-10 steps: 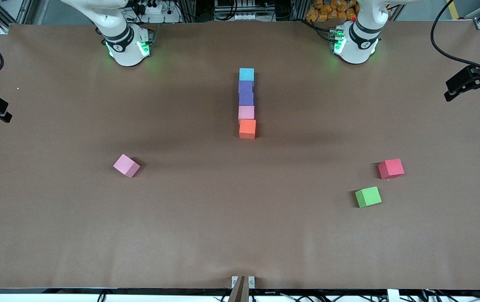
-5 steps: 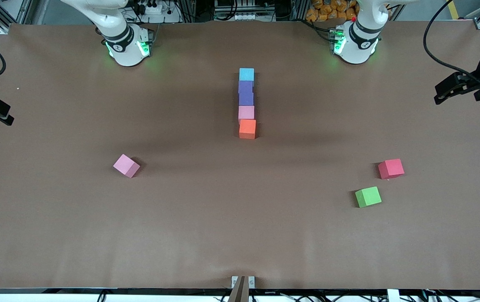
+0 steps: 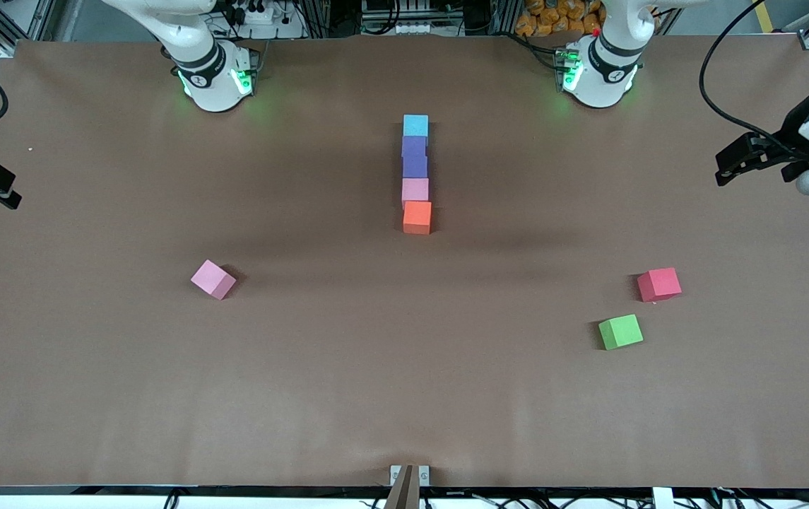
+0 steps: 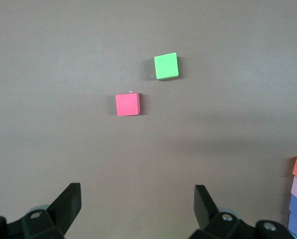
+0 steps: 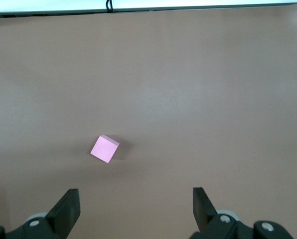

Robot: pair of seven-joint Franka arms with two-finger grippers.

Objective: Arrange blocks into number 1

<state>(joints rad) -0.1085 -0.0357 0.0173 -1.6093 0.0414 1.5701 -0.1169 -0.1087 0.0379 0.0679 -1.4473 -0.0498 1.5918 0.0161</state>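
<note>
The left hand [image 4: 136, 211] is sliding in over the left arm's end of the brown counter [image 3: 376, 367], fingers spread wide and empty, while the right hand [image 5: 136, 209] waits over its own end, equally open and empty. Mid-counter, untouched, sits the column of small matte foam cubes: light blue cube [image 3: 415, 125], two purple cubes [image 3: 415, 157], pink cube [image 3: 415, 189], orange cube [image 3: 417, 217] nearest the camera. That already looks like a finished 1; no readable writing anywhere.

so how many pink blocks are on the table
3. One pink block sits in the straight line of five touching blocks at mid-table, between a purple block and the orange block. Another pink block lies alone, turned askew, toward the right arm's end, and a deeper pink one lies beside the green block toward the left arm's end. None look hidden.
</note>
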